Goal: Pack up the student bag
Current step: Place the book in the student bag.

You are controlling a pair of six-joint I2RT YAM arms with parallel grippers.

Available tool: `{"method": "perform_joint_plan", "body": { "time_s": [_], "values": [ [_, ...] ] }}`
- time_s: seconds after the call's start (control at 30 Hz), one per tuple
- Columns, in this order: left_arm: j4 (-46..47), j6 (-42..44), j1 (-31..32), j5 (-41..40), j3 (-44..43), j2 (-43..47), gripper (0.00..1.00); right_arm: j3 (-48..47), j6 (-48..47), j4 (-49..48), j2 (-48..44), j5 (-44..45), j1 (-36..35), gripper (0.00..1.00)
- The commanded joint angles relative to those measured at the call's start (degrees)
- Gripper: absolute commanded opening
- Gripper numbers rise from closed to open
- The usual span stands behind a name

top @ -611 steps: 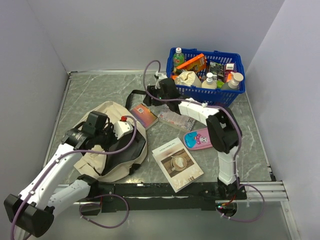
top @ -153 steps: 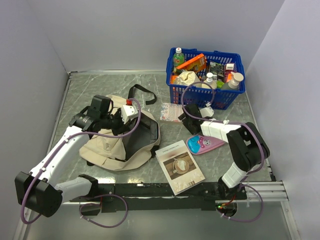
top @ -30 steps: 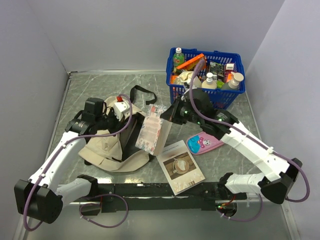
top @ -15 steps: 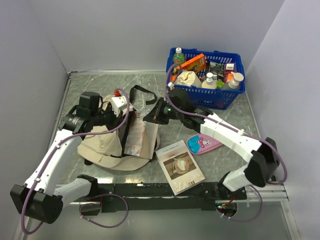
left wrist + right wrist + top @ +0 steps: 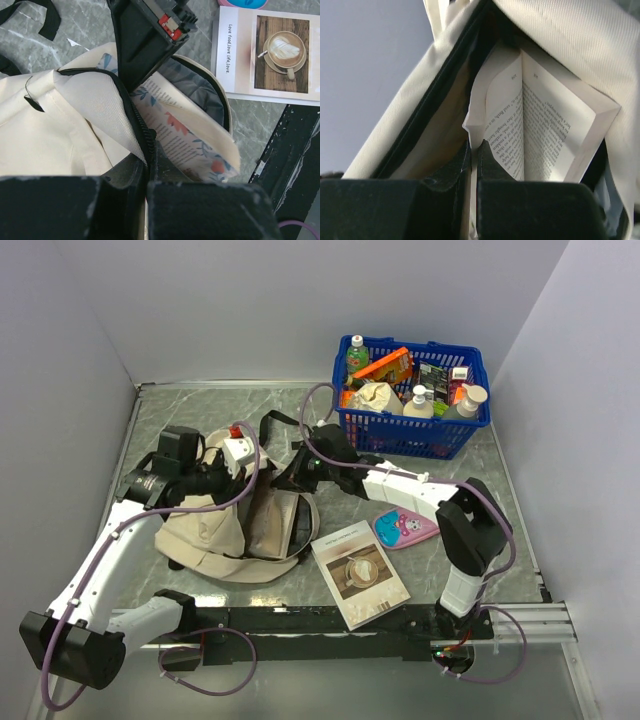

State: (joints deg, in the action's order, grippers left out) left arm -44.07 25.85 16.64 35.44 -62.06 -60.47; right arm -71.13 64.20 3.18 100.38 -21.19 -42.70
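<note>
Your left gripper (image 5: 148, 167) pinches shut on the rim of the student bag (image 5: 205, 532), your right gripper (image 5: 474, 156) clamps an open book (image 5: 542, 125) inside it, on a marble table (image 5: 190, 410) between grey walls (image 5: 200, 310).

The student bag (image 5: 200, 535) hides most of the floral book (image 5: 175, 135); labels in the blue basket (image 5: 410, 438) are illegible.

The student bag (image 5: 200, 535) lies on the table's (image 5: 190, 415) left half, a book (image 5: 190, 145) inside its opening. A second book (image 5: 357, 571) lies near and right of it, a pencil case (image 5: 403, 528) further right, and a basket (image 5: 420, 437) at the far right.
</note>
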Motion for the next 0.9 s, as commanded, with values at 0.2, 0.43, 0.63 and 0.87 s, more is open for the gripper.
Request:
{"method": "perform_joint_plan", "body": {
  "time_s": [0.2, 0.43, 0.63, 0.87],
  "values": [
    [3.7, 0.5, 0.4, 4.9, -0.7, 1.5, 0.01, 5.4, 2.0, -23.1, 2.4, 15.5, -1.2, 0.00],
    [3.7, 0.8, 0.7, 4.6, -0.8, 0.8, 0.01, 2.2, -2.8, -15.4, 6.2, 16.8, -2.7, 0.04],
    [3.9, 0.4, 0.8, 4.6, -0.7, 0.6, 0.01, 2.7, -11.8, -7.9, 5.0, 14.4, -2.7, 0.60],
    [3.6, 0.7, 0.8, 4.3, -0.8, 0.4, 0.01, 9.6, -18.4, -3.5, -4.7, 17.5, -3.4, 0.53]
  ]
}}
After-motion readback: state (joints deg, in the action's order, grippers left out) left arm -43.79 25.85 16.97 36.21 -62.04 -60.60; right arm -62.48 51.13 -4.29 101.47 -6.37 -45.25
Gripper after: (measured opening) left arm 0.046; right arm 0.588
